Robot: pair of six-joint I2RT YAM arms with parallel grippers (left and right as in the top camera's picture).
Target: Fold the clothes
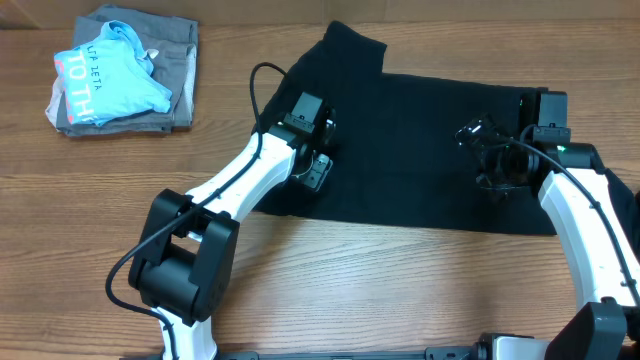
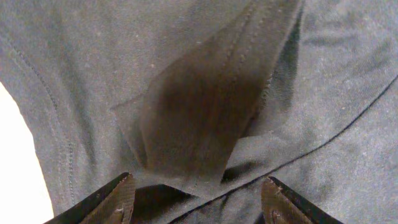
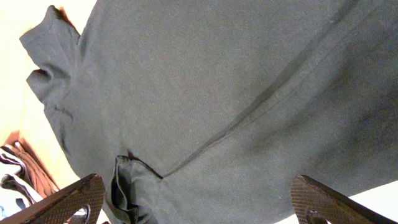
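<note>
Black shirt [image 1: 420,130] lies spread flat mid-surface, one sleeve [image 1: 350,45] sticking out at the far left corner. Long edges look straight, so it seems partly folded already; judgement only.

Left end effector [image 1: 315,165] is low over the shirt's left part, near the front edge. In the wrist view its fingers [image 2: 115,199] are apart, straddling a raised flap [image 2: 199,106] of cloth. Not clamped on it as far as I can see. Likely lined up to pinch that flap and carry the left side over.

Right end effector [image 1: 490,160] hovers over the shirt's right part, jaws wide apart, holding nothing. The wrist view shows mostly flat cloth [image 3: 217,74] below, with the sleeve [image 3: 53,43] far off. Probably waiting, or set to pin or pick its own side so the fold goes even.

Blue shirt [image 1: 110,75] sits on a grey garment [image 1: 170,60] at the far left of the surface [image 1: 400,290], well apart from the arms. Looks like a set-aside stack, out of the way.

Risk: pinching one layer only, which would drag the shirt.
</note>
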